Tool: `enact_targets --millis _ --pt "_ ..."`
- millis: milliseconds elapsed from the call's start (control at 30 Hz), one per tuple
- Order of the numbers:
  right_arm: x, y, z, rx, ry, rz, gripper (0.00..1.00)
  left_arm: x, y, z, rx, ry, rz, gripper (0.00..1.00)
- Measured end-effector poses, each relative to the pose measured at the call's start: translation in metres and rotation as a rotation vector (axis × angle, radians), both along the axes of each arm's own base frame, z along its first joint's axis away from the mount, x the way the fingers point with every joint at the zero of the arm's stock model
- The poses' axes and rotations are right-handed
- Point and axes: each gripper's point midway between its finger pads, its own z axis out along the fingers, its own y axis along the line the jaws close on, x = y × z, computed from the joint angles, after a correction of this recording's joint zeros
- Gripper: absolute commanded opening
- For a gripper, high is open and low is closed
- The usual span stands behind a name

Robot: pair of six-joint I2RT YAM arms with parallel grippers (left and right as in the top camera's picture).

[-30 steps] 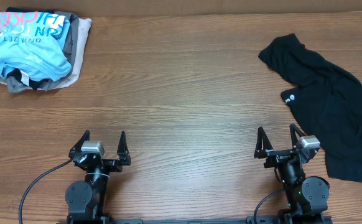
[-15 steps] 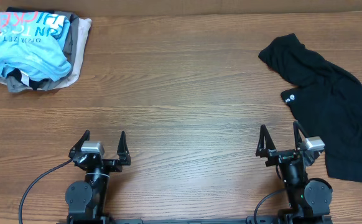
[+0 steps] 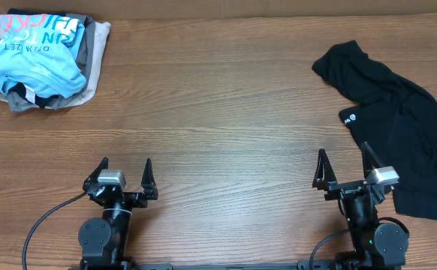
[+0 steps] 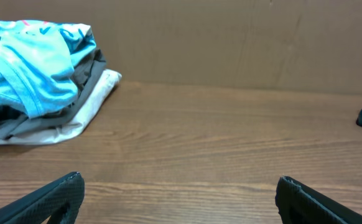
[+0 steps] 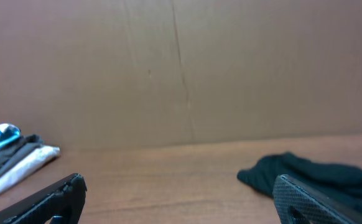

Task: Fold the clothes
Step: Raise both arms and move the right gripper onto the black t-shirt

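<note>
A plain black soft short-sleeved T-shirt [image 3: 399, 142] lies crumpled and unfolded along the right edge of the brown wood-grain counter [image 3: 218, 112]. Its long axis runs on a diagonal. The narrower bunched end points toward the far edge and inward, and the broader end spreads toward the near right corner. A small white round logo mark [image 3: 348, 117] shows on the side of the cloth that faces the middle of the counter.

The right end effector [image 3: 344, 151] stands at the near edge, fingers spread wide and holding nothing. From overhead its outer finger overlaps the shirt's broad end, but contact cannot be judged. The left end effector [image 3: 125, 162] is at the near edge toward the left, also wide open and empty, well apart from the shirt.

In the far left corner sits a rumpled light blue shirt with pink and white lettering [image 3: 31, 56] on top of beige and grey folded garments [image 3: 94, 49].
</note>
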Motion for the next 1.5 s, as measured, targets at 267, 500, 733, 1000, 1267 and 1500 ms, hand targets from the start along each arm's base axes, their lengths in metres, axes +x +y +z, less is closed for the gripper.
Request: enact_targets --millis 267,500,733,1000,1267,1500 --pt "-0.009 -0.001 0.028 -0.01 -0.034 -0.003 1.0 -0.006 0.0 0.019 0.001 0.012 0.0 1.0" --pt "-0.02 -0.002 0.052 -0.014 -0.037 -0.003 1.0 -0.002 -0.004 0.043 0.005 0.059 -0.025 1.0" --pt "-0.028 -0.003 0.088 -0.019 -0.002 -0.003 1.0 0.022 -0.018 0.065 0.01 0.198 -0.114 1.0" --pt "0.001 0.004 0.095 -0.044 0.229 0.023 1.0 0.055 -0.031 0.087 0.021 0.459 -0.21 1.0" --pt "0.056 0.025 0.045 -0.057 0.567 0.119 1.0 0.085 -0.035 0.095 0.046 0.581 -0.253 1.0" --pt "0.081 0.043 -0.018 -0.039 0.791 0.214 1.0 0.1 -0.035 0.055 0.041 0.704 -0.265 1.0"
